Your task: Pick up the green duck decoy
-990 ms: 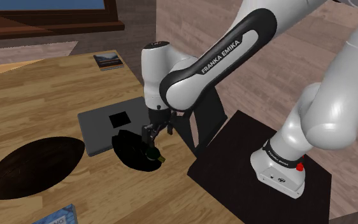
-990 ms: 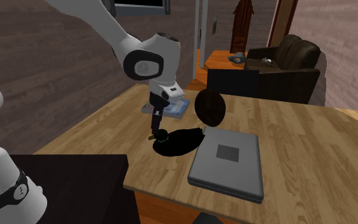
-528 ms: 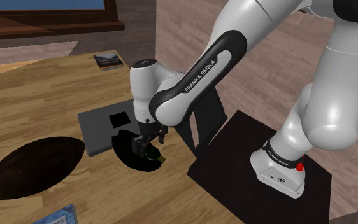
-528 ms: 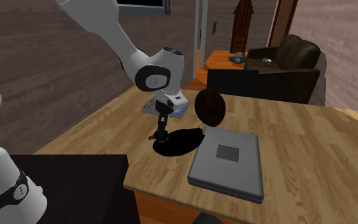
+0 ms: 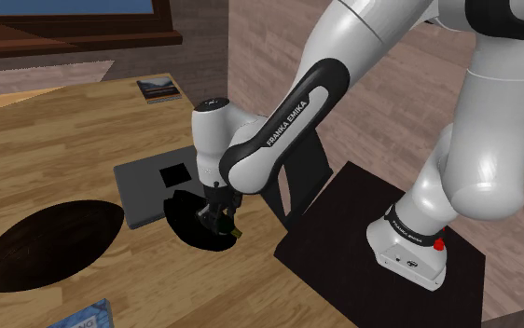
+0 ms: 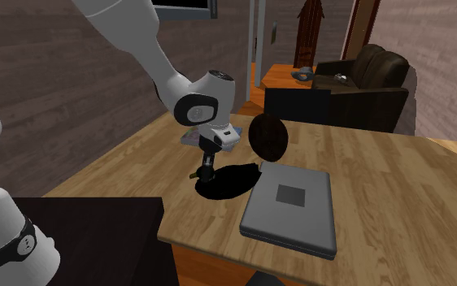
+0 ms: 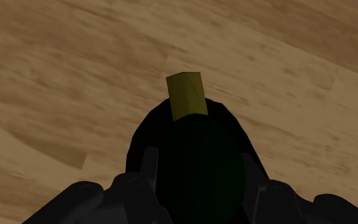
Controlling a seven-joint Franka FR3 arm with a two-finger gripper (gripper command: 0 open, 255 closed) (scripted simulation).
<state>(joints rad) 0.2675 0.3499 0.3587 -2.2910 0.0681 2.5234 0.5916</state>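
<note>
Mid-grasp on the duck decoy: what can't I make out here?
Shoulder view: the claw covers part of the duck decoy.
Second exterior view: the decoy's head merges into the black claw.
Wrist view: the decoy's dark body runs off the bottom edge.

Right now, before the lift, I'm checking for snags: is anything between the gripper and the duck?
Nothing visible. The gripper is down at the duck, by its head; the yellow bill pokes out ahead over the table. The laptop lies beside the duck, not between.
</note>
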